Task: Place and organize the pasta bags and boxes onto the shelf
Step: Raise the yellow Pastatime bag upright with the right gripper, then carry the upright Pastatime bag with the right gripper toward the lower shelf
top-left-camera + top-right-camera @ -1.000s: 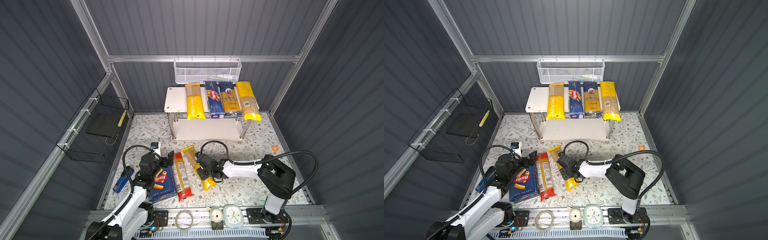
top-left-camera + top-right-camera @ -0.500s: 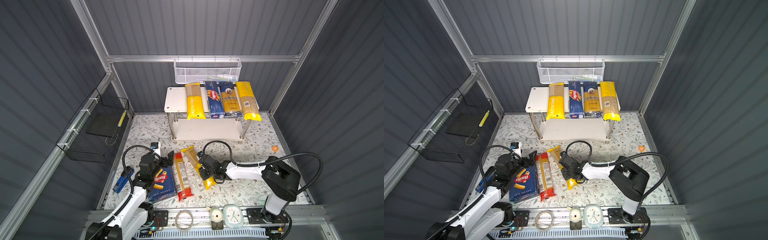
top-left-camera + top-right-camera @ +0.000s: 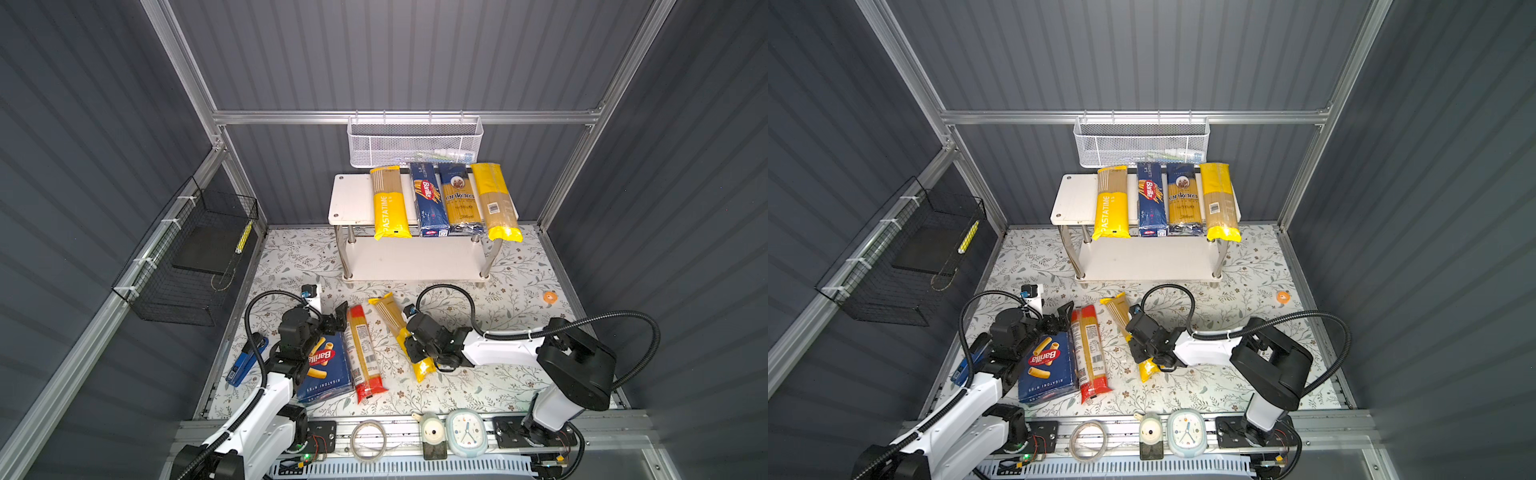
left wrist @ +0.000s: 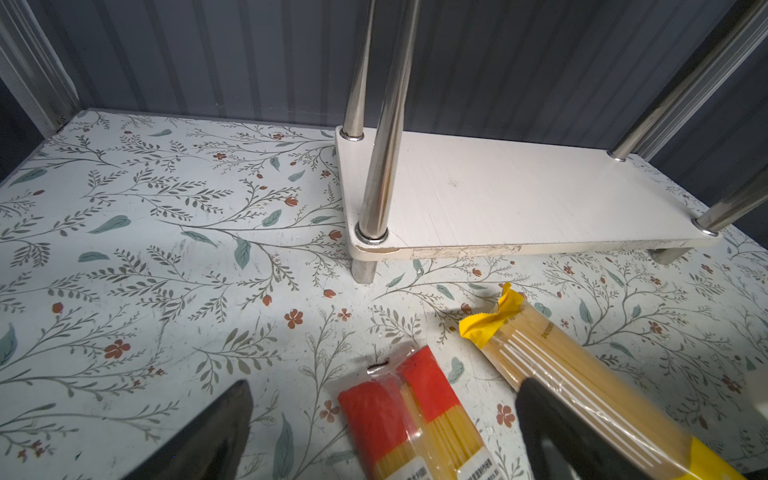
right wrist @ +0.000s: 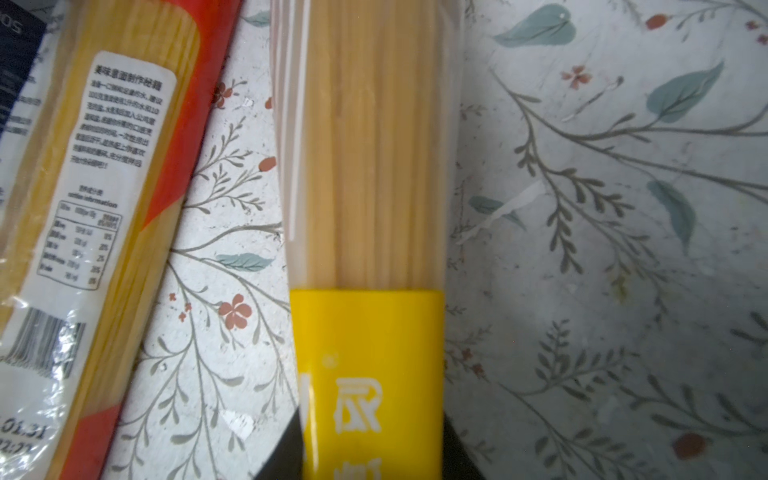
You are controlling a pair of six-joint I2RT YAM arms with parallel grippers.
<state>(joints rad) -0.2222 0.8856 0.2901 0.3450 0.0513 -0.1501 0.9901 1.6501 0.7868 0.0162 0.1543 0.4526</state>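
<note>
On the floor mat, my right gripper [image 3: 415,351] [image 5: 372,453] is shut on a yellow PASTATIME bag [image 3: 392,318] [image 5: 365,166], its fingers pressed against both sides near the yellow end. A red-ended bag [image 3: 363,353] [image 4: 399,399] lies to its left, beside the wide Barilla rigatoni box [image 3: 326,370]. My left gripper [image 3: 334,320] [image 4: 384,386] hangs open over the box's far end, holding nothing. On the top board of the shelf [image 3: 349,199] lie another PASTATIME bag [image 3: 388,203], the Barilla spaghetti box [image 3: 428,199], the ankara bag [image 3: 459,199] and a yellow-ended barcode bag [image 3: 494,203].
The shelf's lower board [image 4: 519,195] is bare. A white mesh basket [image 3: 415,141] hangs on the back wall and a black wire basket [image 3: 187,257] on the left wall. A blue tool [image 3: 245,361] lies at the mat's left edge. A clock [image 3: 465,432] sits on the front rail.
My right gripper's jaws have narrowed onto the yellow bag on the mat and the arm has shifted a little. The left arm has not moved.
</note>
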